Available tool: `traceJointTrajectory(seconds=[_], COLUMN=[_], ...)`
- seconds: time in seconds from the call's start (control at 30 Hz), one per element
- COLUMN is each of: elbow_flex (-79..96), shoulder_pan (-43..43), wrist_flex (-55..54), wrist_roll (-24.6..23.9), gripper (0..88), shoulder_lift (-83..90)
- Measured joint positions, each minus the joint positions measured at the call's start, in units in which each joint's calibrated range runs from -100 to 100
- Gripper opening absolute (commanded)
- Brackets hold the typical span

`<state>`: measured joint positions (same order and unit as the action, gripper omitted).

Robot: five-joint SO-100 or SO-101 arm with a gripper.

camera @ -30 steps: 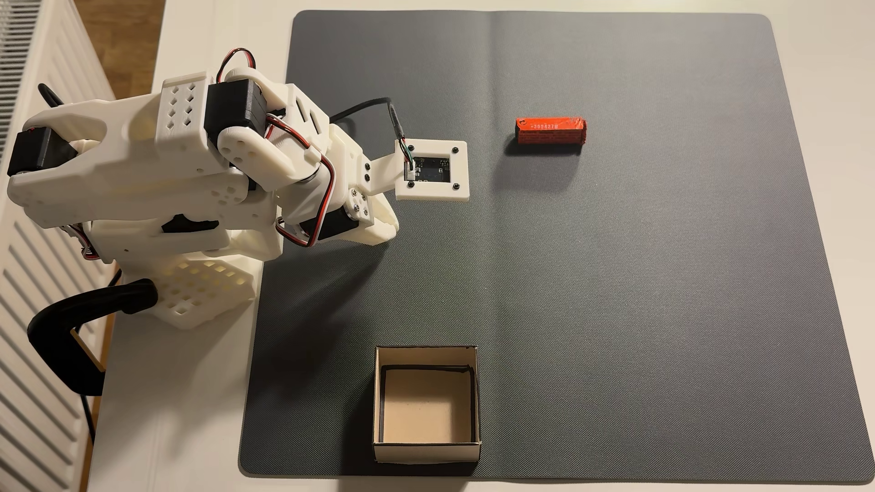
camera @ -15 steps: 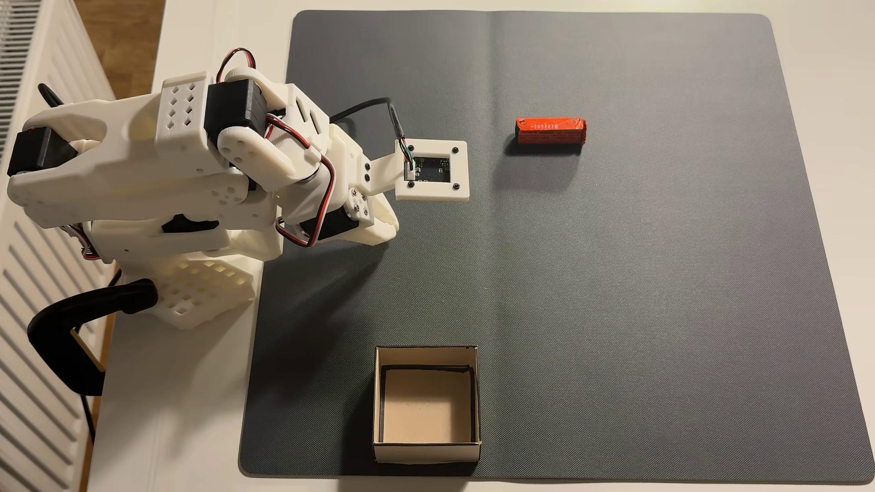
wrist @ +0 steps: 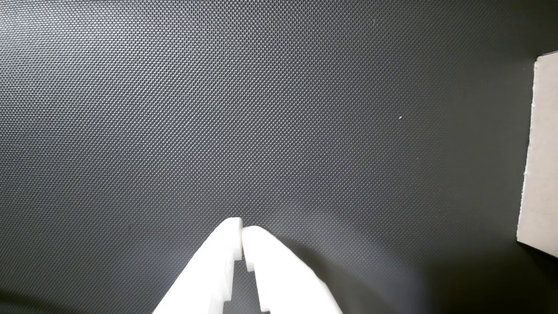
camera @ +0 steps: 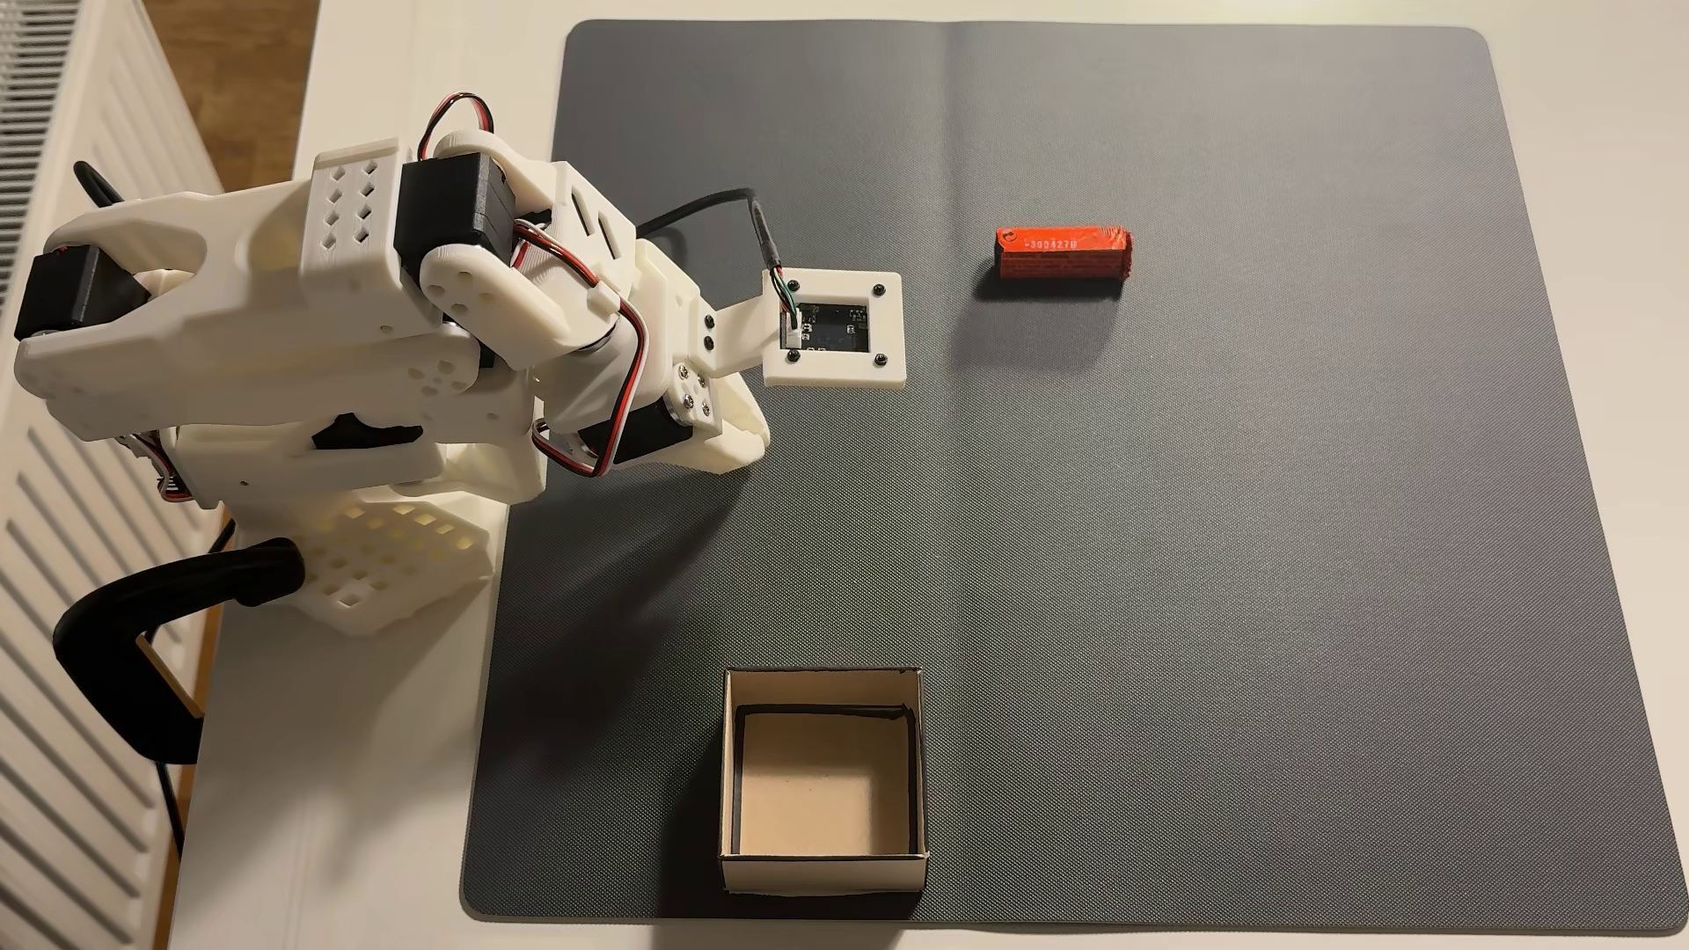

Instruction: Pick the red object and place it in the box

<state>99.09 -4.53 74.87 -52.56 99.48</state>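
The red packet point(camera: 1063, 253) lies flat on the dark grey mat point(camera: 1188, 548), toward the far side and a little right of centre in the fixed view, with fine print on its side. The open beige cardboard box point(camera: 823, 780) stands at the mat's near edge and holds nothing; in the wrist view one outer wall of the box point(wrist: 540, 152) shows at the right edge. My white gripper point(wrist: 242, 229) is shut with nothing in it, fingertips together above bare mat. In the fixed view the gripper point(camera: 745, 438) is folded back near the arm's base, well left of the packet.
The white square camera frame point(camera: 833, 329) juts from the wrist over the mat. A black clamp point(camera: 155, 630) holds the arm's base to the white table point(camera: 347, 776). A white radiator point(camera: 55, 548) runs along the left edge.
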Motion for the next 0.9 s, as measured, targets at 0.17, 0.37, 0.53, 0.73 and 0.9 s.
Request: traceJointTrajectory(seconds=[0.17,0.37,0.53,0.73,0.9], elbow_flex=[0.0,0.0,-0.9,-15.8,-22.4], shoulder_pan=[0.0,0.0,-0.2,-4.5,-6.6], wrist_flex=[0.0,-0.1,-5.4,-15.7,-20.4], wrist_roll=[0.0,-0.3,-0.3,-0.4,-0.4], gripper=[0.7,0.7,0.6,0.6,0.7], shoulder_lift=[0.0,0.0,-0.5,-0.5,0.3])
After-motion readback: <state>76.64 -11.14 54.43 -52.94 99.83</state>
